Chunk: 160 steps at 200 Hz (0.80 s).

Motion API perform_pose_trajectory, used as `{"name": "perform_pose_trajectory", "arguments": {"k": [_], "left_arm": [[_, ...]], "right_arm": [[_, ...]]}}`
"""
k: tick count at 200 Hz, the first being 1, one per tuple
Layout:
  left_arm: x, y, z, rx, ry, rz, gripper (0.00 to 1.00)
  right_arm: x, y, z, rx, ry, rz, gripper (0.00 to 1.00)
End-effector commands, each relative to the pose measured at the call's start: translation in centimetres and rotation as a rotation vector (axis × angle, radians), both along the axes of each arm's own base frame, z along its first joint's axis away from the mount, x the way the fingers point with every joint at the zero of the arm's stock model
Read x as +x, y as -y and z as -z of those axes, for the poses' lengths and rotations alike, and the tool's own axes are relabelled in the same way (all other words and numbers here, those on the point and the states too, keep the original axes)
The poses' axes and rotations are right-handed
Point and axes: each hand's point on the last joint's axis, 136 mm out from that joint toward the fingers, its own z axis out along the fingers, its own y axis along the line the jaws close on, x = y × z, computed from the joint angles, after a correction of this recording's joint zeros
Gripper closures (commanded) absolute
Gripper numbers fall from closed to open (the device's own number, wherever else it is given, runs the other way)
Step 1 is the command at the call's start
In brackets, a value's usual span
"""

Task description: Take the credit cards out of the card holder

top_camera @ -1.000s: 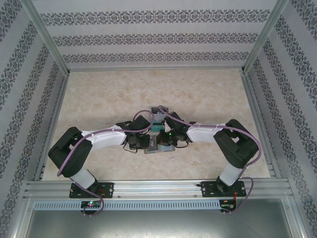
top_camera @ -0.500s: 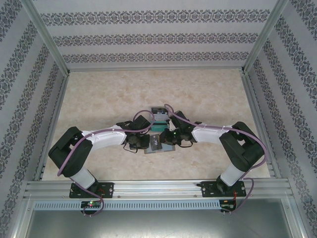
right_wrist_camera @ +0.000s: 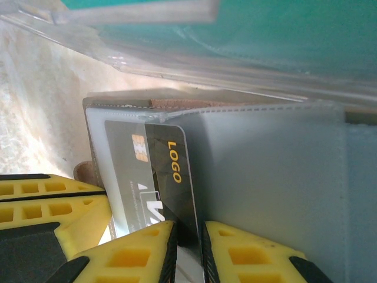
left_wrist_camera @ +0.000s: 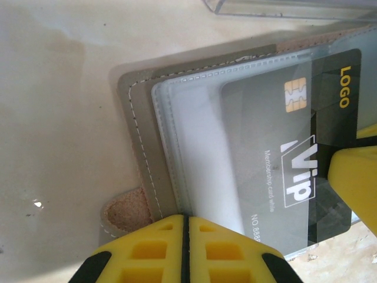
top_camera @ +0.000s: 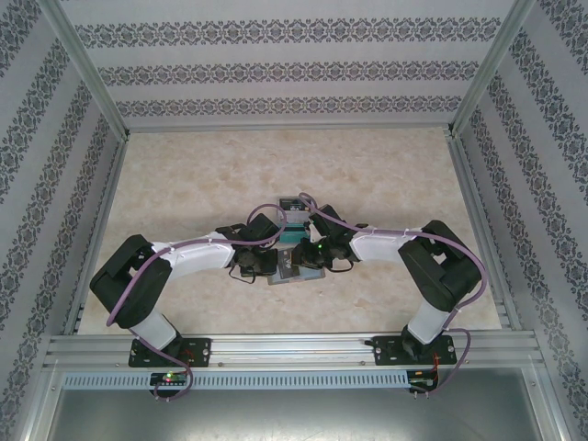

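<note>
Since half a second ago the right gripper (right_wrist_camera: 187,231) has edged left over the wallet (left_wrist_camera: 141,135) and its arm's elbow has swung back inward, while the left arm has kept its place. Its jaws are slightly open at the edge of the grey card (left_wrist_camera: 277,171), which sits partly out of the wallet's clear pocket (left_wrist_camera: 194,141), and the left gripper (left_wrist_camera: 185,224) is clamped tight on the wallet's near edge beside a brown tab. The wallet lies open and flat on the pale table (left_wrist_camera: 53,118) between the two arms, with a teal card (top_camera: 292,237) just beyond it.
</note>
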Motion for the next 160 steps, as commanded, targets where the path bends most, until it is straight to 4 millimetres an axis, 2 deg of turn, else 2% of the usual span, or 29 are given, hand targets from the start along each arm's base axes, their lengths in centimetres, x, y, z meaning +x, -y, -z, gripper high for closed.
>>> {"name": "perform_pose_trajectory", "arguments": {"k": [1,46,69,81,93,160], "left_arm": [[-0.2,-0.3,1.1,0.013,-0.031,-0.009,1.0],[-0.1,-0.3,1.1,0.012,-0.032,-0.009,1.0],[-0.1,-0.2,1.0,0.013,-0.029,-0.009,1.0],[-0.1,-0.3,1.1,0.017,-0.03,-0.007,1.0],[-0.1,-0.3,1.0,0.019,-0.03,-0.006,1.0],[0.2,-0.1,0.7,0.017,-0.019,0.012,1.0]], "right_arm": [[0.0,-1.0,-0.2,0.017,0.016,-0.039,0.79],[-0.3,-1.3,0.0,0.018,0.011,-0.043,0.81],[-0.3,-1.0,0.2,0.007,0.011,-0.028,0.87],[-0.4,-0.8,0.2,0.003,0.014,-0.02,0.94],[-0.3,-0.4,0.2,-0.003,0.017,-0.01,1.0],[-0.3,3.6,-1.3,-0.033,0.062,0.033,1.0]]}}
